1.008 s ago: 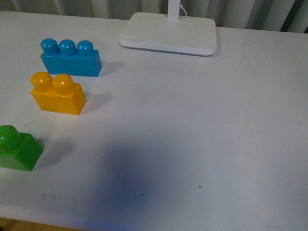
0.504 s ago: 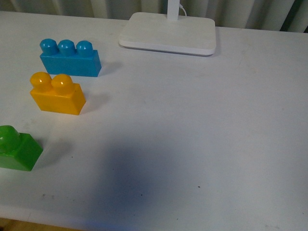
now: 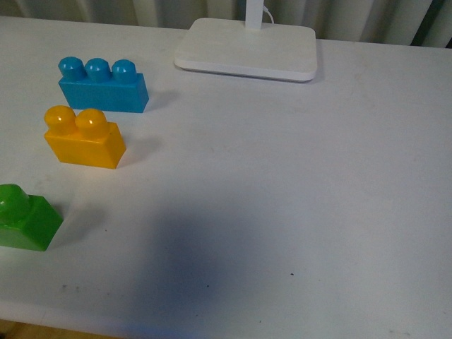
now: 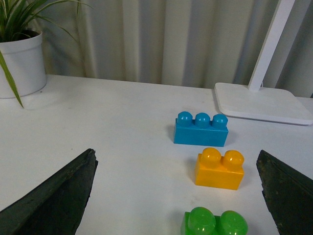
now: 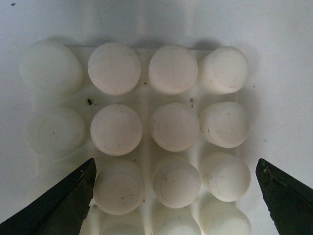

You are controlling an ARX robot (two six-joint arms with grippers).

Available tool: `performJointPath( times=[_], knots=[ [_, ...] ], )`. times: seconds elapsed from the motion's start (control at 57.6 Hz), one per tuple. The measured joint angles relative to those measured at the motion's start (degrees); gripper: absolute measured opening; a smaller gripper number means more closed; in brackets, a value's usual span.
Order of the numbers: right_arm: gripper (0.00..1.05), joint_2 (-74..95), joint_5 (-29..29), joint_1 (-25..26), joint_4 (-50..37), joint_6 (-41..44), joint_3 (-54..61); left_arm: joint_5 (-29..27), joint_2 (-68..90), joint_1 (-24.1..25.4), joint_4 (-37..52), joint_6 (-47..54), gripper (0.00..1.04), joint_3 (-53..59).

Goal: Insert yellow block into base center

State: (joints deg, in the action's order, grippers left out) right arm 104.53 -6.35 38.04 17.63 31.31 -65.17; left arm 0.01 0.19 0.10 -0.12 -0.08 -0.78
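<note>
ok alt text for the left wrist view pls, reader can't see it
A two-stud yellow block sits on a white table in a row between a blue three-stud brick and a green brick, framed by the dark fingers of the open left gripper. A white lamp foot and a potted plant stand by pale curtains.

Soft, uneven light fills the front view. The desk [image 3: 318,176] is bright white, with one broad bluish shadow along its near edge. The yellow block [image 3: 85,145] throws a faint, soft shadow toward the desk's right edge, and small glints sit on its glossy studs. In the right wrist view the base [image 5: 174,126] looks washed out and low in contrast, and the right arm's fingers [image 5: 54,210] are dark blurs. The left arm's fingers [image 4: 54,205] are likewise dark and unfocused.
</note>
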Motion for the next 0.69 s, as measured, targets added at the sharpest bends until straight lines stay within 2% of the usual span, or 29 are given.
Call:
performJointPath(
  times=[0.365, 0.695],
  knots=[
    [0.96, 3.0, -2.9, 0.2, 2.9, -0.1, -2.7, 0.0, 0.0, 0.0, 0.0, 0.0, 0.98, 0.0],
    [0.96, 1.9, -7.3, -0.7, 0.0, -4.3, 1.7, 0.0, 0.0, 0.0, 0.0, 0.0, 0.98, 0.0]
  ],
)
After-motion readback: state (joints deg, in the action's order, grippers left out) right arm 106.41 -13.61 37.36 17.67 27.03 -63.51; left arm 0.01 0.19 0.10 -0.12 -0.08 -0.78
